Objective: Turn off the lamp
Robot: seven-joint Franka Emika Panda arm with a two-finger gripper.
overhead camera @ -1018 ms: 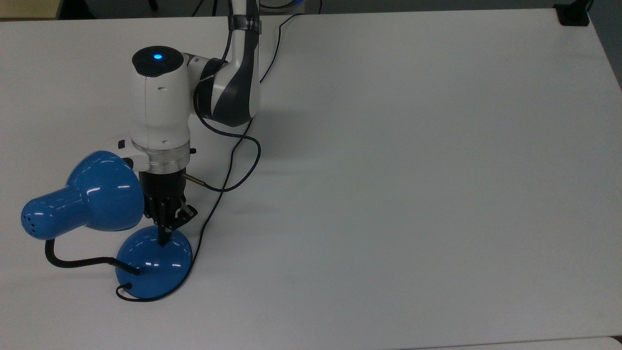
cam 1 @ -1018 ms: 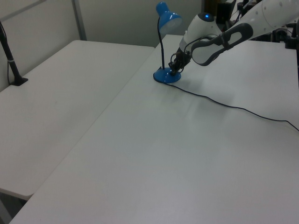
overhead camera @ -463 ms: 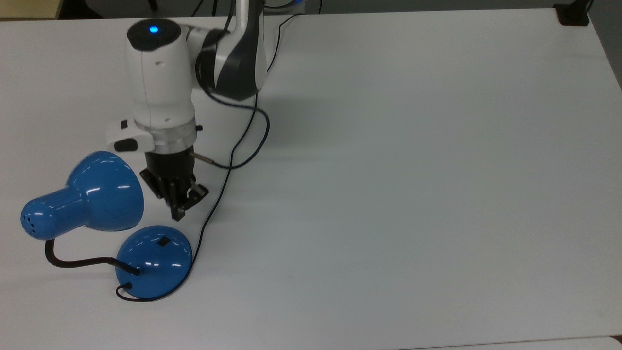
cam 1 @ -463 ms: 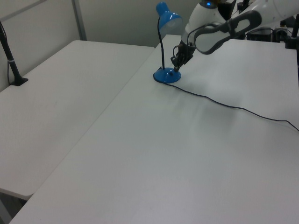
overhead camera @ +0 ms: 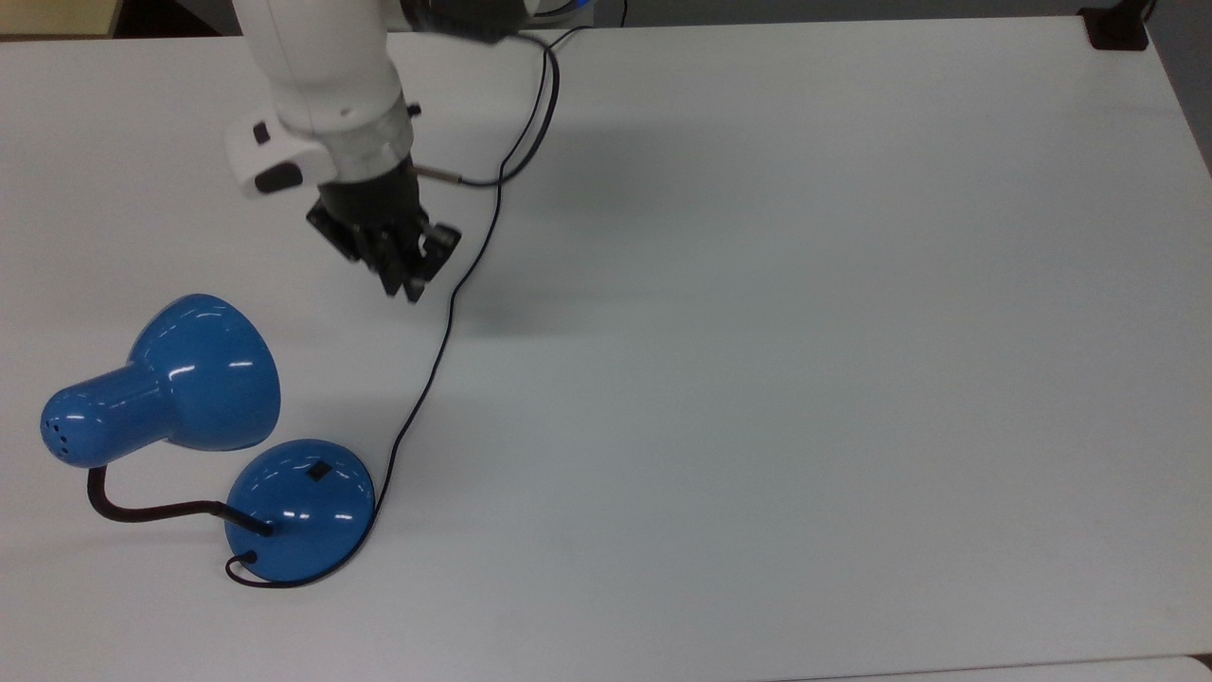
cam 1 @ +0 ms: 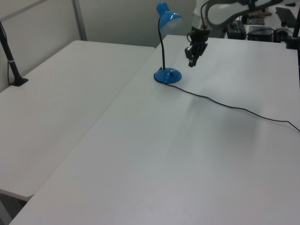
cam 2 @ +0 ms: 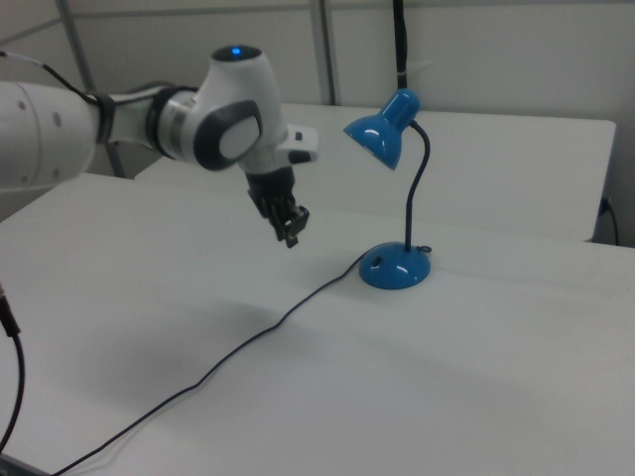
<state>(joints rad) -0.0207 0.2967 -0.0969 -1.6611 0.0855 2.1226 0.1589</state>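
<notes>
Blue desk lamp (overhead camera: 189, 417) stands on the white desk (overhead camera: 805, 332), near the desk edge on the top view's left, toward the lower corner there. Round domed base (overhead camera: 300, 509) sits flat, small black rocker switch (overhead camera: 317, 471) on its top. Black gooseneck (overhead camera: 142, 507) rises from the base rim and bends over to the bell-shaped shade (overhead camera: 180, 379); in the right view the shade (cam 2: 382, 129) hangs tilted, its opening turned toward the right view's left. Thin black cord (overhead camera: 426, 379) leaves the base, runs across the desk past the arm and off toward the far edge in the top view; in the left view it trails to the left view's right edge.

Franka arm (cam 2: 149, 124) reaches in with the pincer (overhead camera: 405, 282) pointing down, held above the bare desk, apart from the lamp, off the base and the shade. In the right view the pincer (cam 2: 290, 236) hangs in the air on the right view's left of the base. Fingers slightly apart, nothing between them. Cast shadow on the desk beside the cord.
</notes>
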